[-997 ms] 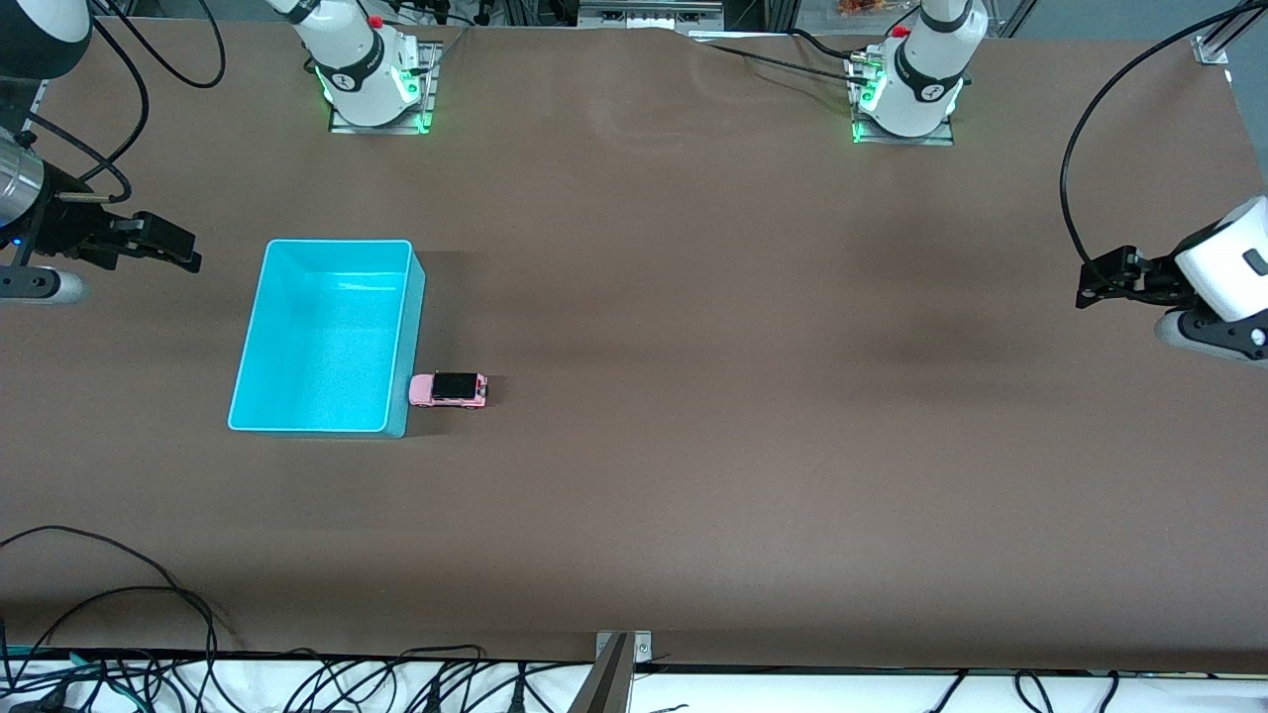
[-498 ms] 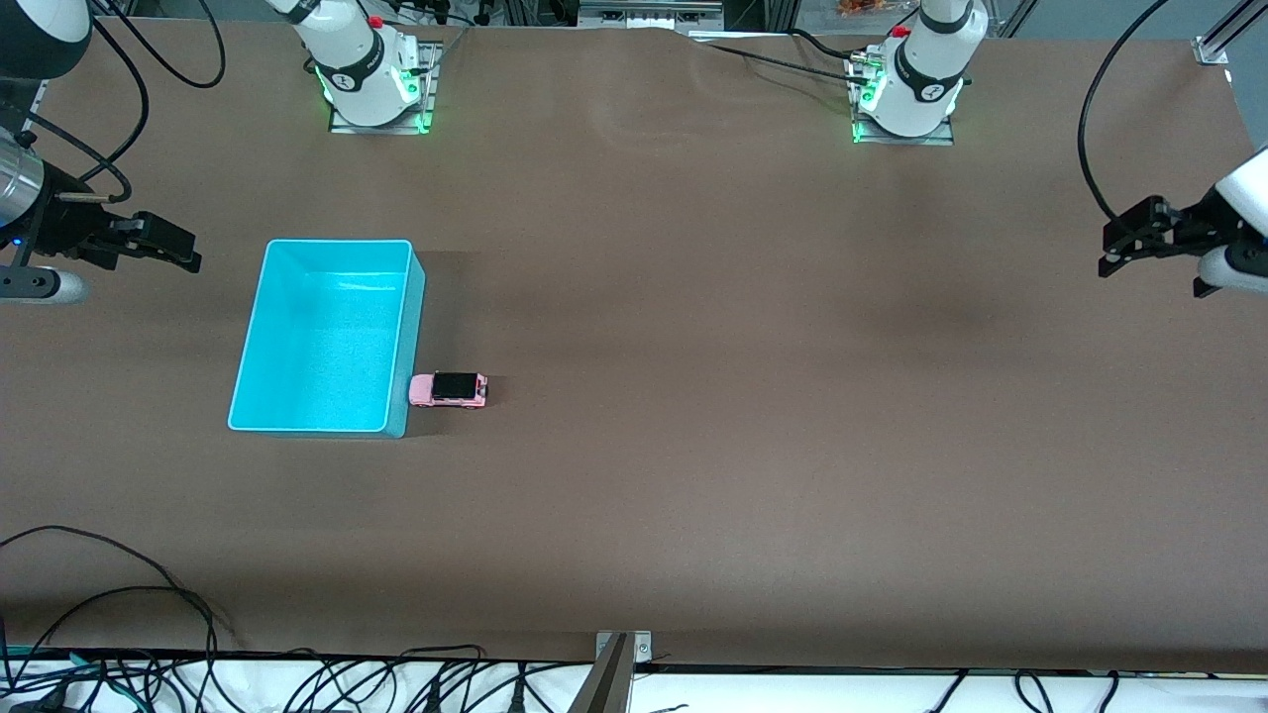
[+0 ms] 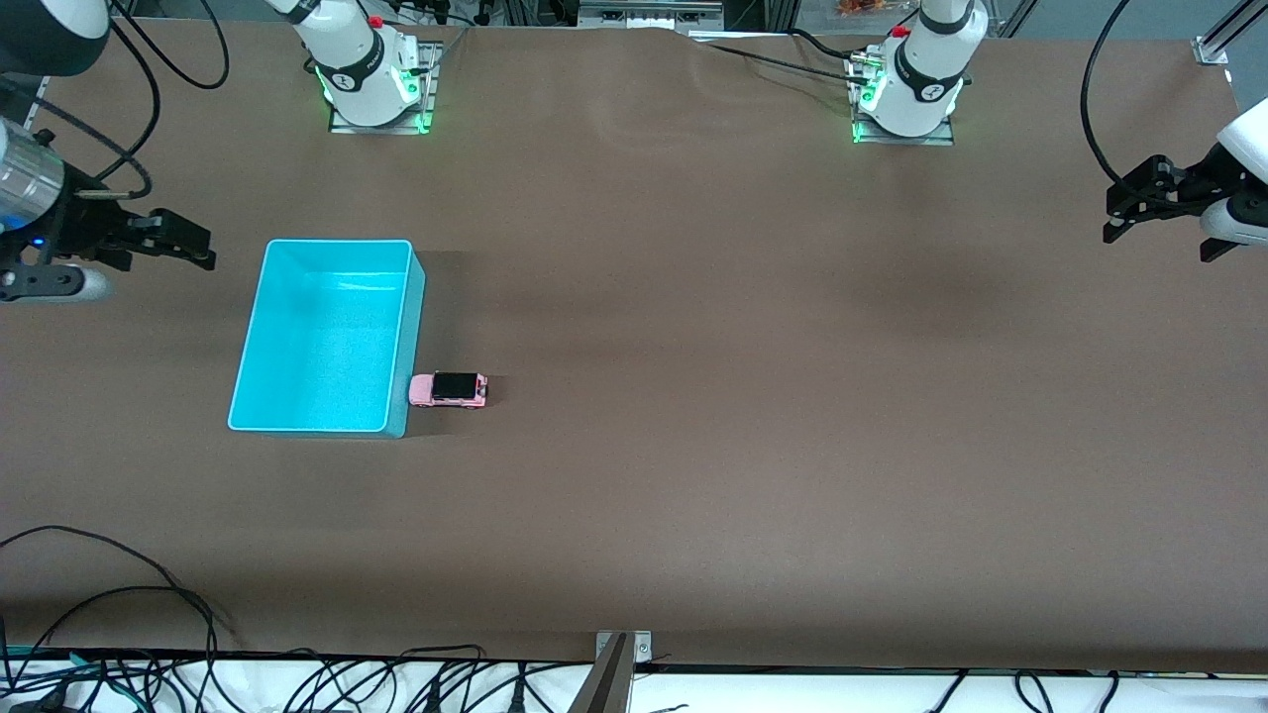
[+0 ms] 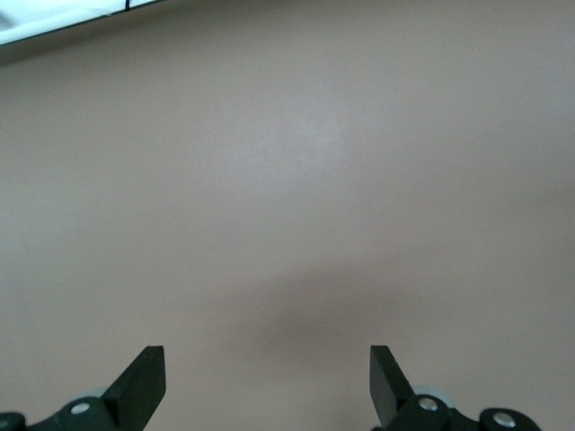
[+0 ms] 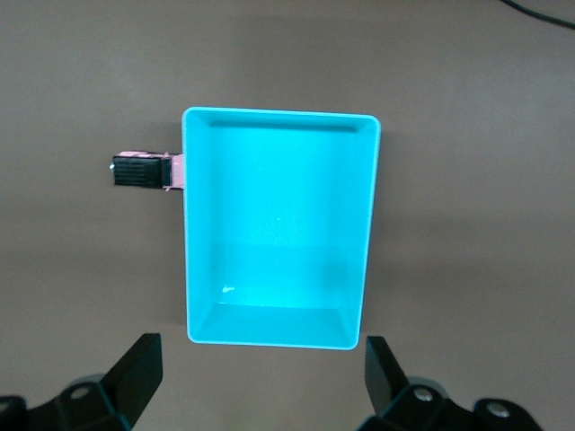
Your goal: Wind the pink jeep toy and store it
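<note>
The pink jeep toy (image 3: 449, 389) is sitting on its wheels on the brown table (image 3: 753, 416), its black roof facing up, right against the outer wall of the turquoise bin (image 3: 327, 337) at the bin's corner that is nearer to the front camera and toward the left arm's end of the table; in the right wrist view the jeep (image 5: 144, 171) is showing as a small dark-roofed block with a strip of pink touching the bin's (image 5: 278, 229) wall. The bin is standing upright with nothing inside it. The right gripper (image 3: 193, 248) is hovering up in the air over the bare table just beside the bin, toward the right arm's end of the table, and its fingers (image 5: 139, 364) are standing wide apart, released and grasping nothing, with the bin framed between them. The left gripper (image 3: 1124, 208) is hanging in the air over the table's edge at the left arm's end, well apart from the jeep and the bin; its fingers (image 4: 144, 377) are spread open too, holding nothing, and looking down on nothing but plain brown surface. Loose black cables (image 3: 149, 594) are trailing along the table edge nearest the front camera
</note>
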Controlling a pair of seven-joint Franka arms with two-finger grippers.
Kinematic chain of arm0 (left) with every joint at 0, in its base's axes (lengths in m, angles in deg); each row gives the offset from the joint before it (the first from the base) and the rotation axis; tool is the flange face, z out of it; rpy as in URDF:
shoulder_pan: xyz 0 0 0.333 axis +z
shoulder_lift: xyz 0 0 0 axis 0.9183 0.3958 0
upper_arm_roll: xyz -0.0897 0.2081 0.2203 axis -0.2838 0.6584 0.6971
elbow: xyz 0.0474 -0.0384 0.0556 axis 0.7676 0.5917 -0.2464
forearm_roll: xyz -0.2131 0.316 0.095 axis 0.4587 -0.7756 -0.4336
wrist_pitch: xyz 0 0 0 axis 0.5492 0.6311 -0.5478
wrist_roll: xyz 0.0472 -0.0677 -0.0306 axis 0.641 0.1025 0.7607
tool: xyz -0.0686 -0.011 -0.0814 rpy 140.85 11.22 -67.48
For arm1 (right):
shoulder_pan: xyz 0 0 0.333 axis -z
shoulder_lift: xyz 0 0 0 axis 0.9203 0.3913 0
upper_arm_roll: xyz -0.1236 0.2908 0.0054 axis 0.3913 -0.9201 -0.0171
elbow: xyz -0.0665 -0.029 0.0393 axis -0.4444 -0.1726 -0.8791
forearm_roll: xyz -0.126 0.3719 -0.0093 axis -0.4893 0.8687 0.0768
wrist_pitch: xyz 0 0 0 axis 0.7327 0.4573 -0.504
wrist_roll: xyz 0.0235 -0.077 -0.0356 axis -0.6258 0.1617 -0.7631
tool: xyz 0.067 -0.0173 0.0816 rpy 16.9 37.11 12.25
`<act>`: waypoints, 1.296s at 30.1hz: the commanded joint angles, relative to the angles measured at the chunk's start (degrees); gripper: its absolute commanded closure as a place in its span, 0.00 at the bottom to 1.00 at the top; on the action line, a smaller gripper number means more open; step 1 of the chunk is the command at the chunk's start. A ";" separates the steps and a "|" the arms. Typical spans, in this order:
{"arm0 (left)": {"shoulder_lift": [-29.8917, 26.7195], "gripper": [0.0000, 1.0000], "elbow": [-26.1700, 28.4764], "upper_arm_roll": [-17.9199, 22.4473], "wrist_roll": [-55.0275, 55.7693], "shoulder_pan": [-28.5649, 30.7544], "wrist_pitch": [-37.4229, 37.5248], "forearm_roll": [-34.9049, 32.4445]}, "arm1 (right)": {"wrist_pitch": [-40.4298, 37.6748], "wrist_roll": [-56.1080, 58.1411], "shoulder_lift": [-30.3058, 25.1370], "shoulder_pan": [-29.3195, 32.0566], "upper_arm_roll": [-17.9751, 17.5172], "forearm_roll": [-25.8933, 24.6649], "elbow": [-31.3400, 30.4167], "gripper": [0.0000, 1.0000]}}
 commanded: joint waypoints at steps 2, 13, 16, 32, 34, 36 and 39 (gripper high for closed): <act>-1.16 0.00 0.61 -0.83 1.19 0.24 1.20 -0.80 | -0.39 9.12 0.10 -0.34 -2.66 0.88 -0.60 0.00; -0.99 0.00 -2.11 -0.83 5.15 0.07 6.65 1.23 | -0.48 39.08 3.34 -0.61 -7.05 1.59 -1.48 0.00; -0.81 0.00 -3.16 -0.83 5.15 -0.02 8.40 1.05 | 0.05 44.80 5.45 -0.61 -8.63 1.58 -2.09 0.00; 0.16 0.00 -3.87 -0.92 7.96 0.15 8.76 2.63 | 17.97 65.91 19.95 -2.63 -11.54 0.71 -2.53 0.00; 0.07 0.00 -3.78 -0.92 7.61 0.42 8.85 2.54 | 20.69 66.88 21.27 -3.50 -11.54 0.10 -2.62 0.00; 0.16 0.00 -3.87 -0.92 7.61 0.51 8.85 2.72 | 23.33 67.41 22.85 -4.29 -11.54 -1.13 -2.88 0.00; 0.24 0.00 -3.87 -1.00 7.70 0.15 8.94 2.54 | 27.11 67.68 24.35 -5.44 -11.54 -3.50 -3.85 0.00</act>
